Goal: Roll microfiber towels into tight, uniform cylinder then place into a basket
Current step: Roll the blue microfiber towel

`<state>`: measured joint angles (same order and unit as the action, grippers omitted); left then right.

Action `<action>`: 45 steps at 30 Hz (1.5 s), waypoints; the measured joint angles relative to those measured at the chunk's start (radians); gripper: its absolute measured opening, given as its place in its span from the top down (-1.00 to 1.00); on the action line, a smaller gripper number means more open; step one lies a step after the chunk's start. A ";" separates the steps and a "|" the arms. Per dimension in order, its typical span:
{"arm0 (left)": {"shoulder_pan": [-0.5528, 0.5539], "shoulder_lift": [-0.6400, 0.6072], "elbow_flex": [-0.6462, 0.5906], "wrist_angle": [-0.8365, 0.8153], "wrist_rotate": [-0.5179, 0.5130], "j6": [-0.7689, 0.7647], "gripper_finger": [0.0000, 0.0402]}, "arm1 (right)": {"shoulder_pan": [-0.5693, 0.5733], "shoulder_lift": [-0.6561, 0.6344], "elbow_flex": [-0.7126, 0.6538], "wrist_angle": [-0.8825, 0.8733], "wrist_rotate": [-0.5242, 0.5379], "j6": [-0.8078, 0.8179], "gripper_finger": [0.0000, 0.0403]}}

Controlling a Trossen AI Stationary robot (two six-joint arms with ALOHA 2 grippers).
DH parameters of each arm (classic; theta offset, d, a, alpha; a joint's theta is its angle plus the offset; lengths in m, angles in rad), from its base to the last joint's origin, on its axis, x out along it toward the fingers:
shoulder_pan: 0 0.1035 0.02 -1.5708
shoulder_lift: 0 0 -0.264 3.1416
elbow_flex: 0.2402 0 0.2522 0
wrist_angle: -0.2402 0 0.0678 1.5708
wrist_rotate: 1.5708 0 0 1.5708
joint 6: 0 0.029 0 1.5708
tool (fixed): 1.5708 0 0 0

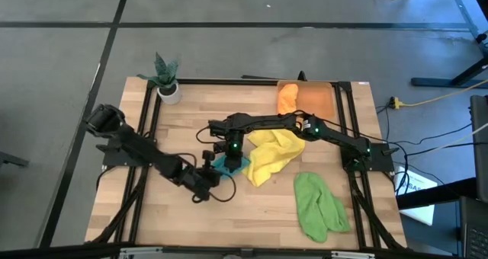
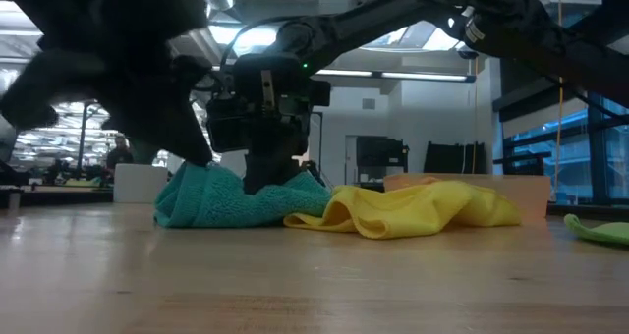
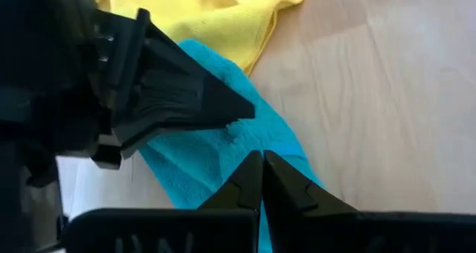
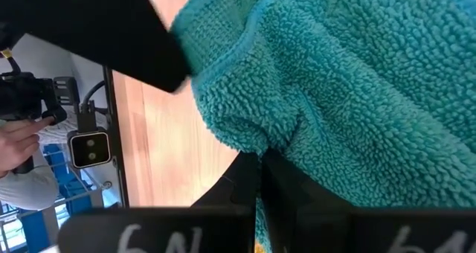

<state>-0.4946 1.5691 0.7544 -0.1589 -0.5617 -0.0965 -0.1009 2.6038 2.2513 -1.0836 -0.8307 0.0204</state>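
Note:
A bunched teal towel (image 1: 229, 166) lies on the table, its right side against a crumpled yellow towel (image 1: 271, 156). My right gripper (image 1: 232, 158) reaches in from the right and points down into the teal towel (image 4: 349, 82), shut on it. My left gripper (image 3: 262, 164) is shut and stands at that towel's left end (image 2: 187, 192), fingers slanting down. A light green towel (image 1: 316, 206) lies flat near the front right. An orange towel (image 1: 287, 97) sits in the orange basket (image 1: 324, 100) at the far edge. My right gripper is shut with its tips (image 4: 249, 167) sunk into a bunched fold of the teal towel (image 4: 253, 134); the pile hides the pinch itself. The fingers slant down from the far side. The towel rests on the table, heaped around them (image 2: 270, 182). My left gripper's shut tips lie over the teal towel's left part (image 3: 223, 164); I cannot tell whether they touch it.
A white pot with a green plant (image 1: 168, 87) stands at the far left corner. Black frame rails (image 1: 149, 129) run along the table's left and right sides. Bare wood shows along the near edge (image 1: 229, 221).

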 joint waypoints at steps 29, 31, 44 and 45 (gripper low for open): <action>0.054 0.062 0.000 -0.027 0.117 -0.005 0.98 | 0.000 0.000 0.000 0.075 -0.007 0.028 0.59; 0.054 0.062 0.000 -0.036 0.116 -0.006 0.98 | 0.000 0.000 0.000 0.075 -0.024 0.032 0.51; 0.054 0.062 0.000 -0.044 0.119 -0.027 0.98 | -0.035 -0.054 0.021 0.048 -0.020 0.080 0.42; 0.054 0.062 0.000 -0.045 0.119 -0.028 0.98 | -0.035 -0.059 0.037 0.050 -0.003 0.080 0.42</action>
<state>-0.4408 1.6306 0.7547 -0.2034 -0.4427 -0.1241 -0.1356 2.5450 2.2881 -1.0336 -0.8338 0.1001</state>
